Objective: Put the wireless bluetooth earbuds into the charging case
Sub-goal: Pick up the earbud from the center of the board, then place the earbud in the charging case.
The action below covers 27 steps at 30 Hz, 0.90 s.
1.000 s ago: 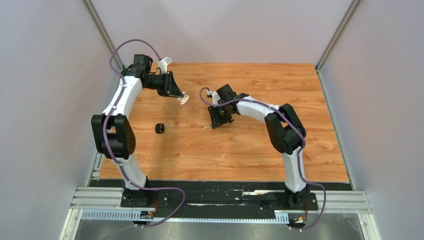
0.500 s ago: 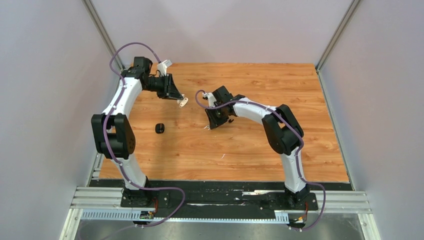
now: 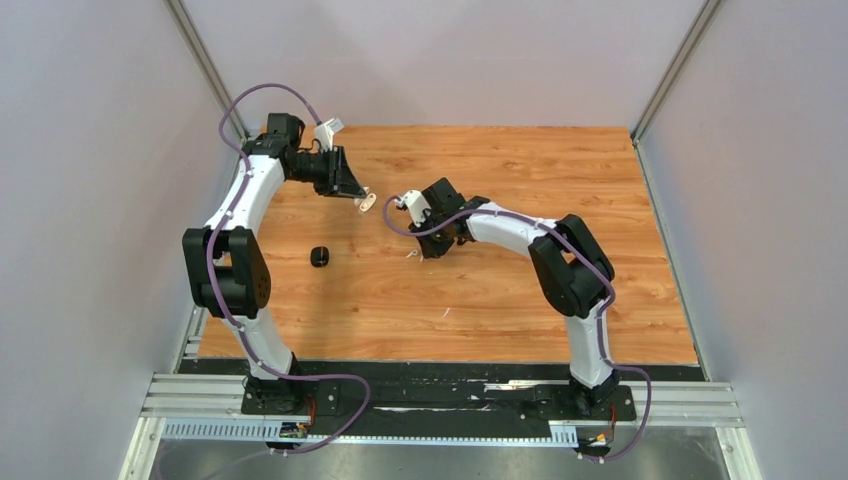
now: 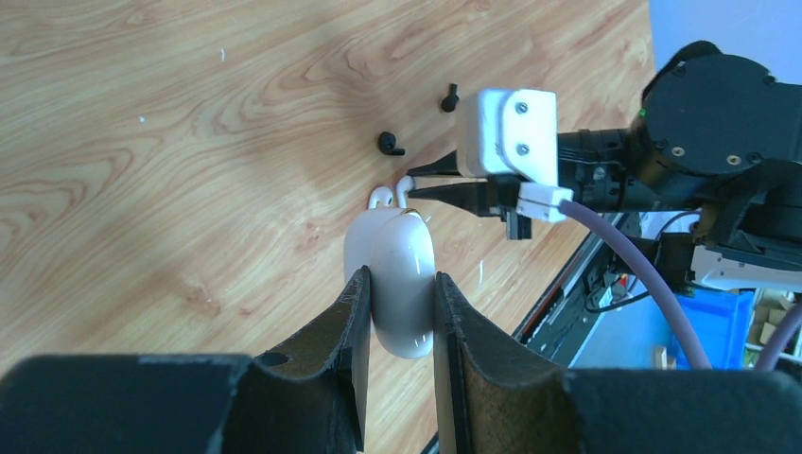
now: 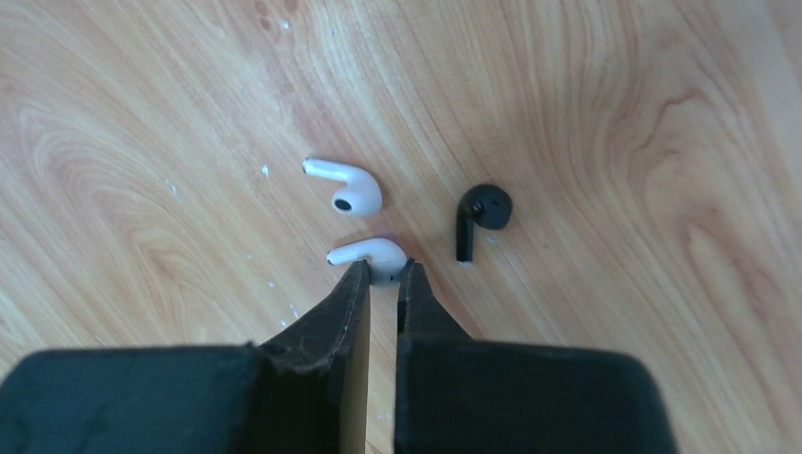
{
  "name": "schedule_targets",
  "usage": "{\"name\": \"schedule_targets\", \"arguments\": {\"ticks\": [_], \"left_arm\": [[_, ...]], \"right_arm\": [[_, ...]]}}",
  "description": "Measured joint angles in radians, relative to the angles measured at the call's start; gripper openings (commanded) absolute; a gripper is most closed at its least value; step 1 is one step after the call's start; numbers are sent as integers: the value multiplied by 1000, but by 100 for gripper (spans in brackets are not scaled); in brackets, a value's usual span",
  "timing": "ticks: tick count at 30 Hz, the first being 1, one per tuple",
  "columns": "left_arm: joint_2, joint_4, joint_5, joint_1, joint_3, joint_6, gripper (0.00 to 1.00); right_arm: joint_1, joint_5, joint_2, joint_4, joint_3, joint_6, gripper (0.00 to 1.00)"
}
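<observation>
Wood-grain tabletop [image 3: 500, 300], grey walls [image 3: 90, 200]

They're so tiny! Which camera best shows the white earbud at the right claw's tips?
Right wrist view: the white earbud lies close up, shape clear, at the right claw. Left wrist view shows it tiny; top view, barely a speck.

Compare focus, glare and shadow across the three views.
Right wrist view: the earbuds are sharp, with faint shadows beneath; the right gripper is dark and shows little detail. Left wrist view: the case is bright, nearly washed out; the left gripper, close to the lens, looks soft. Top view: even light on the table, no glare, earbuds mere specks.
</observation>
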Motion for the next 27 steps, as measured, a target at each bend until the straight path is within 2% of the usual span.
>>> {"name": "schedule_targets", "arguments": {"ticks": [5, 9, 14, 18, 19, 27], "left_arm": [[0, 19, -3, -11, 0, -1, 0], [20, 25, -18, -45, 19, -14, 0], [56, 90, -35, -97, 39, -137, 0], [67, 188, -46, -126, 38, -269, 0], [79, 229, -45, -135, 42, -318, 0], [125, 251, -19, -135, 37, -384, 0]], "right_arm": [[0, 63, -84, -40, -4, -147, 0], [0, 125, -217, 19, -8, -308, 0], [-2, 175, -344, 245, -45, -506, 0], [-2, 175, -389, 486, -153, -666, 0], [-2, 154, -393, 626, -243, -772, 0], [18, 82, -393, 835, -310, -886, 0]]}}
